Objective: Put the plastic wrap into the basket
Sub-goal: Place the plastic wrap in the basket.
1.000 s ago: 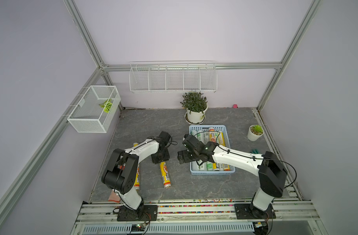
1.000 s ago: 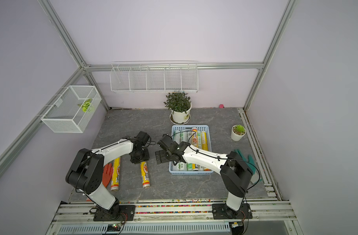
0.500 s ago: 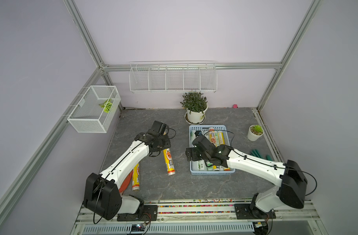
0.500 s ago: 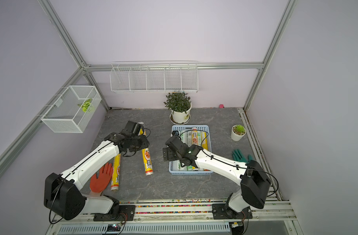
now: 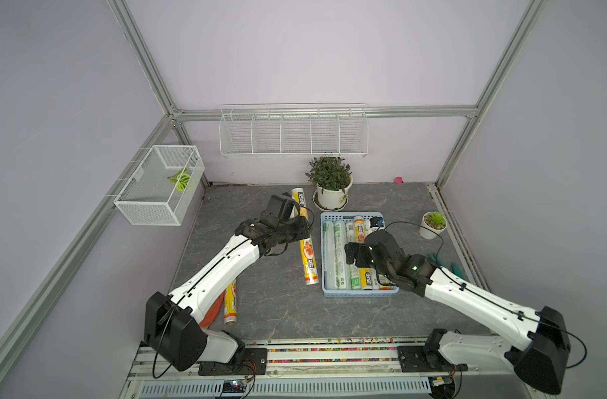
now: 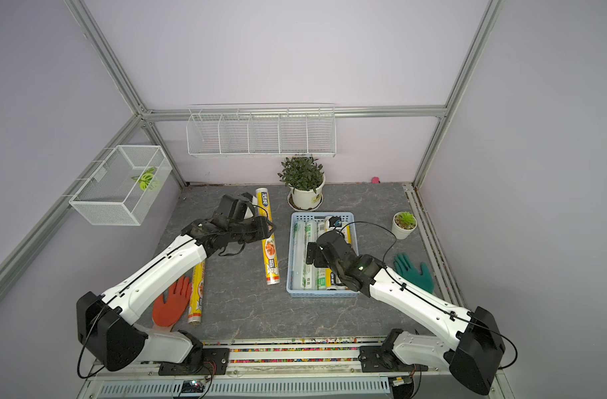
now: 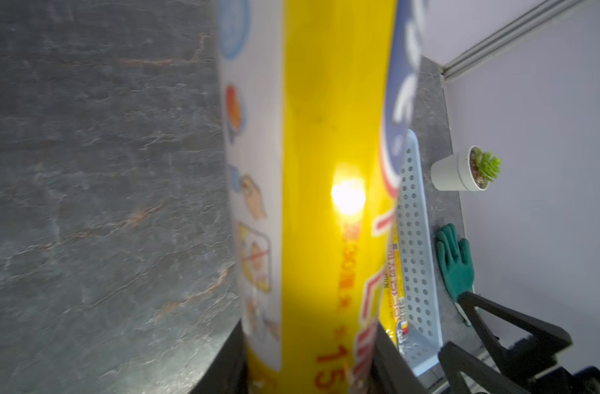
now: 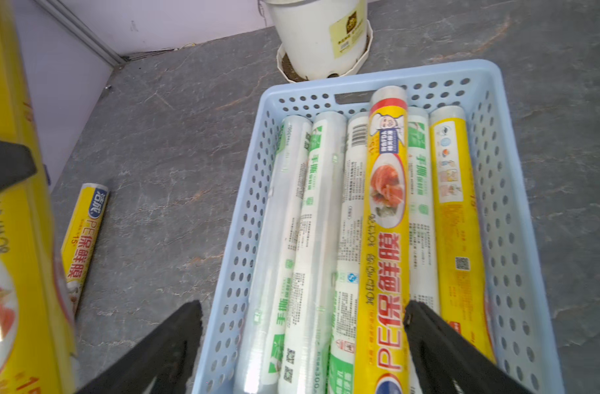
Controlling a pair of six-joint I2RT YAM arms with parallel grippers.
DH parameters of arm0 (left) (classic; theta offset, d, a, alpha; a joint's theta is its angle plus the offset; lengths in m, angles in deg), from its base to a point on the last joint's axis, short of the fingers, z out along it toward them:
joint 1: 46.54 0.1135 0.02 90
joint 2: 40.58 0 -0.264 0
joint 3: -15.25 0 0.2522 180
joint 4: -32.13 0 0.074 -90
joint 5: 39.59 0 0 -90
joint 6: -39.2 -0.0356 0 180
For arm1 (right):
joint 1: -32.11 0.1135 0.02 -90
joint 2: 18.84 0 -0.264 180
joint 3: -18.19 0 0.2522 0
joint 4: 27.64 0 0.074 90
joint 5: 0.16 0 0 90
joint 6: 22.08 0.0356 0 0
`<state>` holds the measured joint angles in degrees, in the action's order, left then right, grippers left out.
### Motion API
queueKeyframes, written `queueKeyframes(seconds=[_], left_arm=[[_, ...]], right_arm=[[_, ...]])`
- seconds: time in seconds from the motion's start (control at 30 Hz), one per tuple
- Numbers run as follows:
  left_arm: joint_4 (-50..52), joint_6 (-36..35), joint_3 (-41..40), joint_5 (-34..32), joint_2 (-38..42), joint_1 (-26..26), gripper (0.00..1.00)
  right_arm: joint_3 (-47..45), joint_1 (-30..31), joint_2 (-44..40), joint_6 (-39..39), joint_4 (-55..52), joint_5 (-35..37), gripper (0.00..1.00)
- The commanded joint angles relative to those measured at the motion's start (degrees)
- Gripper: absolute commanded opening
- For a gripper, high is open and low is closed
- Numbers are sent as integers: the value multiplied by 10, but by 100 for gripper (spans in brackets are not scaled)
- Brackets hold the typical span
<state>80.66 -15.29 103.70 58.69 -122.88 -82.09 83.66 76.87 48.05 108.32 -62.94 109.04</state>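
Note:
My left gripper [image 5: 301,225] [image 6: 265,229] [image 7: 308,368] is shut on a yellow plastic wrap roll [image 5: 308,257] [image 7: 325,153]. The roll hangs above the floor just left of the basket [image 5: 360,293] [image 6: 322,293], parallel to it. In this light-blue basket [image 8: 428,68] lie several rolls, white-green ones [image 5: 336,255] and yellow ones [image 8: 383,238]. My right gripper [image 5: 351,254] [image 6: 312,254] [image 8: 302,327] hovers open and empty over the rolls in the basket. Another yellow roll [image 5: 230,304] [image 6: 196,297] [image 8: 83,235] lies on the floor, partly under my left arm.
An orange glove [image 6: 172,304] lies beside the floor roll. A green glove [image 6: 414,273] lies right of the basket. A large potted plant [image 5: 331,186] stands behind the basket, a small pot [image 5: 433,224] to its right. On the walls hang a wire box [image 5: 160,186] and a rack [image 5: 293,134].
My left arm has carried the yellow roll back and to the right, up beside the basket. My right gripper has drawn to the right, from the basket's left edge to above the rolls in it.

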Motion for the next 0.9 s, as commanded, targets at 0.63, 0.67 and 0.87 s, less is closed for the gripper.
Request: queueKeyframes(seconds=[0.63, 0.67, 0.87], left_arm=[[107, 35, 299, 2, -274, -117, 9], [113, 40, 310, -6, -285, -121, 9], [160, 48, 397, -35, -359, -138, 9]], right_arm=[[-115, -131, -165, 20, -43, -37, 98], [-118, -134, -169, 22, -43, -39, 98], [-132, -145, -161, 27, -35, -69, 98]])
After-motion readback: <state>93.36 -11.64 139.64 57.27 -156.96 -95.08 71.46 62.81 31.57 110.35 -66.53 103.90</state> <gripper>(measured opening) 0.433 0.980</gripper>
